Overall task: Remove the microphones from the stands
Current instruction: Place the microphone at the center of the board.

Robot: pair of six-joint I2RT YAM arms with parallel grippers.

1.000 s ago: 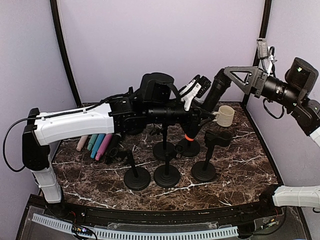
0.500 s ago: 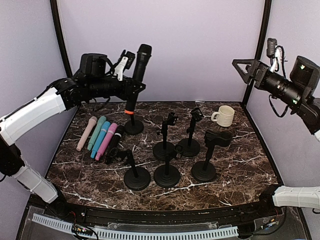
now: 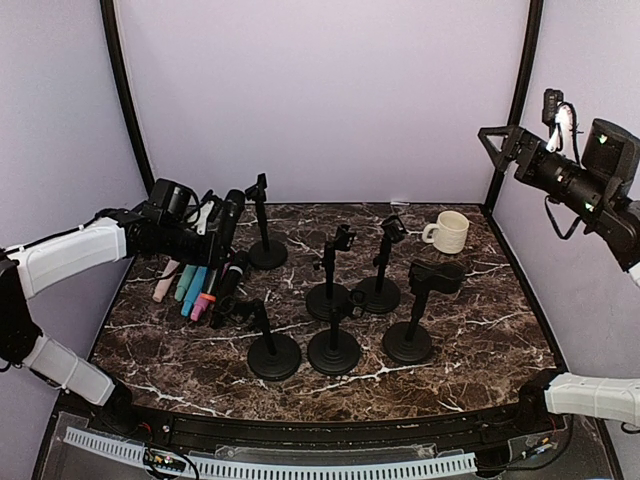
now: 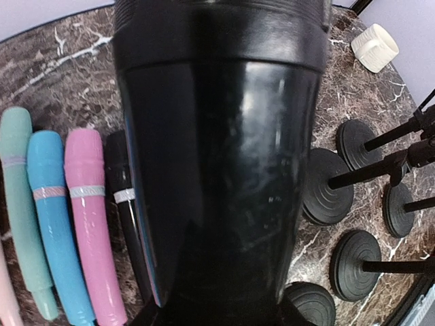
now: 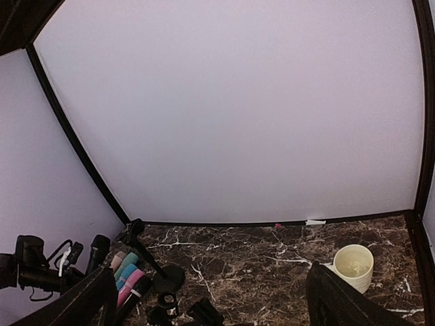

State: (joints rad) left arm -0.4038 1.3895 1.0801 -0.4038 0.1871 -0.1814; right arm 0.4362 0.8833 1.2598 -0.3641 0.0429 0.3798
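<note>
My left gripper [image 3: 213, 226] is shut on a black microphone [image 3: 222, 240] with an orange band near its tail. It holds the microphone tilted, low over the left side of the table. In the left wrist view the microphone [image 4: 217, 136] fills the middle of the frame and hides the jaws of the left gripper [image 4: 217, 314]. The back-left stand [image 3: 264, 248] stands upright beside it, and its clip is empty. My right gripper [image 3: 497, 142] is open and empty, raised high at the right; in its own view the gripper [image 5: 211, 275] has its fingers wide apart.
A row of microphones lies below the held one: green [image 4: 17, 204], blue [image 4: 51, 217], pink [image 4: 92, 224] and black [image 4: 128, 224]. Several empty stands [image 3: 333, 350] crowd the table's middle. A cream mug [image 3: 447, 231] sits at the back right.
The left arm swung from the table's middle to the left. It carried the microphone along and lowered it over the row of microphones. The right gripper pulled back to the right.
</note>
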